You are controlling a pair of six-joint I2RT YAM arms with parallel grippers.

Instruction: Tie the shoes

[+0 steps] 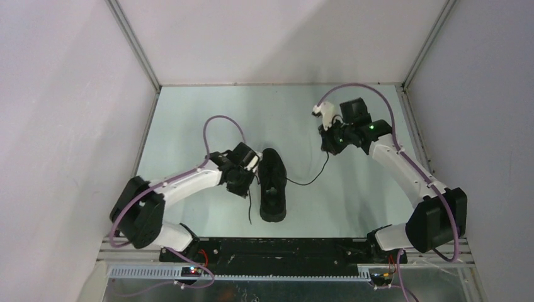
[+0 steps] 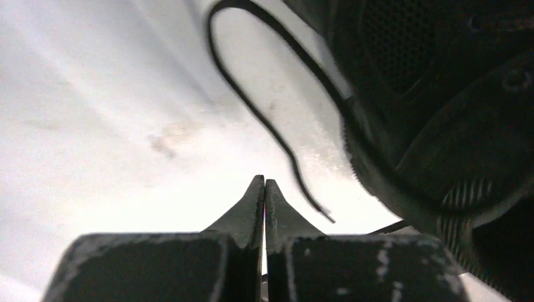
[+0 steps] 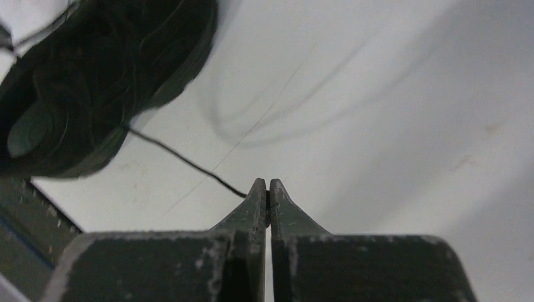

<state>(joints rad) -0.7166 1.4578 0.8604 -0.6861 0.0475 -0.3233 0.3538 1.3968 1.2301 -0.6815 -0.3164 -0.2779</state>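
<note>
Where the black shoe (image 1: 272,185) lies lengthwise near the middle of the table (image 1: 189,113), its long lace (image 1: 312,179) runs off to the right and rises to the right hand (image 3: 264,184), whose fingers are pressed together on the lace's end (the strand hangs clear of the table, casting a faint shadow). Its looped lace (image 2: 252,107) curls on the table just ahead of the left hand (image 2: 264,182), which sits close beside the shoe with fingers pressed together on nothing.
</note>
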